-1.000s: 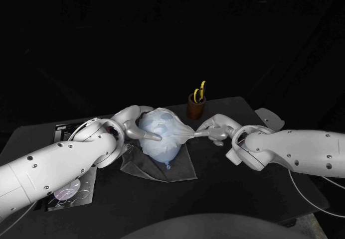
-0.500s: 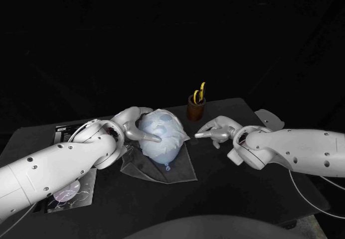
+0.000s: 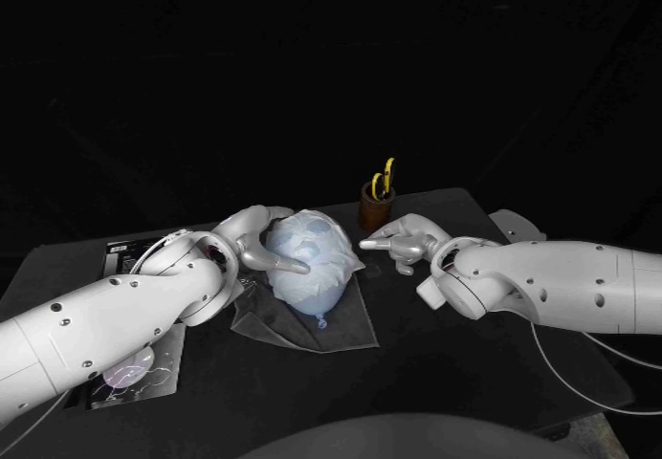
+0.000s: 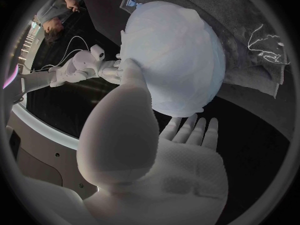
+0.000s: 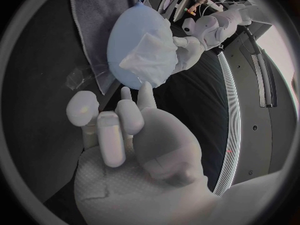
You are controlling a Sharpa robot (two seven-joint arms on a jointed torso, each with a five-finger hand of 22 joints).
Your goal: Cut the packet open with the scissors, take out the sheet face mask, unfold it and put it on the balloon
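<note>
The left arm [image 3: 97,325] reaches in low from the left, and the left hand [image 3: 252,241] is wrapped round the balloon [image 3: 315,266], thumb pressed on its front, fingers [image 4: 190,131] stretched flat along its other side. The right arm [image 3: 552,287] comes across from the right. The right hand [image 3: 397,243] hovers just beside the balloon, empty, its fingers loosely bent and pointing toward the left hand.

The counter [image 3: 455,363] is black and flat. A grey cloth [image 3: 345,327] lies spread out in the middle of it, and a brown cup [image 3: 375,210] stands near the far edge with the yellow-handled scissors [image 3: 384,178] sticking up out of it. A dark flat sheet [image 3: 138,371] with pale marks lies on the left side, and a small pale thing [image 3: 518,226] sits at the far right corner.
</note>
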